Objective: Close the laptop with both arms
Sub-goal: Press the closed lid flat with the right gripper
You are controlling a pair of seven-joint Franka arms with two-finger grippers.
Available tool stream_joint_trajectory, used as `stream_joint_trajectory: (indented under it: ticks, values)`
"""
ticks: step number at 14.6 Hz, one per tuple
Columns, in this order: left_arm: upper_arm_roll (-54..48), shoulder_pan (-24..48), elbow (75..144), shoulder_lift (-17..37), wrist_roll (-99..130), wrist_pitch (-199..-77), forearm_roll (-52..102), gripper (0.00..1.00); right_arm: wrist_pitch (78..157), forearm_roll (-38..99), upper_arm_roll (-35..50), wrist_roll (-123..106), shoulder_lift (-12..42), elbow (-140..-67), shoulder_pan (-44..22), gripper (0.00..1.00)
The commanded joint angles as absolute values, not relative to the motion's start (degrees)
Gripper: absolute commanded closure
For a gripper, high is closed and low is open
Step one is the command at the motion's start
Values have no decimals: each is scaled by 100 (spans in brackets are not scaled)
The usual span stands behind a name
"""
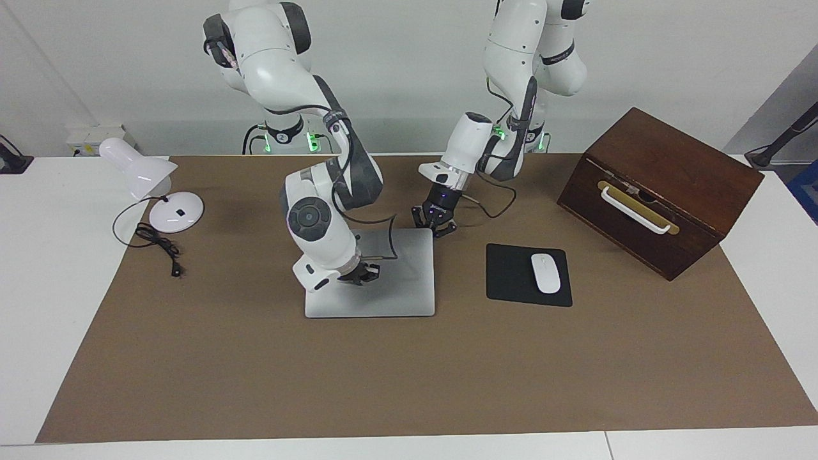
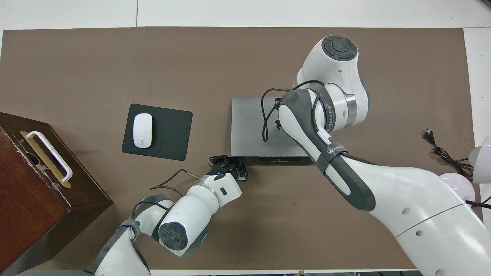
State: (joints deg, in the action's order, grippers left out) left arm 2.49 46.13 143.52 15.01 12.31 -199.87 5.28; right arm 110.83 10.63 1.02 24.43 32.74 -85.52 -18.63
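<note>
Laptop lay shut mid-table beside the mouse pad. Right gripper pressed on its lid, jaws unreadable. Left gripper hung at the hinge corner, jaws apart. Lid probably thin, stiff, slippery: push flat, not pinch.

A brown mat covers most of the white desk. A black pad lies on the mat, and a white mouse sits on it, toward the pad's side nearer the left arm's end. A dark wooden box with a white handle on a brass plate stands at the left arm's end. At the right arm's end a white lamp rests on its round base, and its black cord lies coiled on the mat's edge.
</note>
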Motion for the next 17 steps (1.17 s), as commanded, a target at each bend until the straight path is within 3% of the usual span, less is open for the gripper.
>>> stream_joint_trajectory:
  ticks: [1, 17]
  values:
    - [343, 4632, 14291, 1749, 1134, -20057, 527, 100, 11372, 1222, 123, 2329, 3094, -8947, -1846, 100]
    - [343, 4623, 14300, 1758, 1134, -20057, 527, 100, 11645, 1222, 123, 2347, 3024, -9140, -1898, 100]
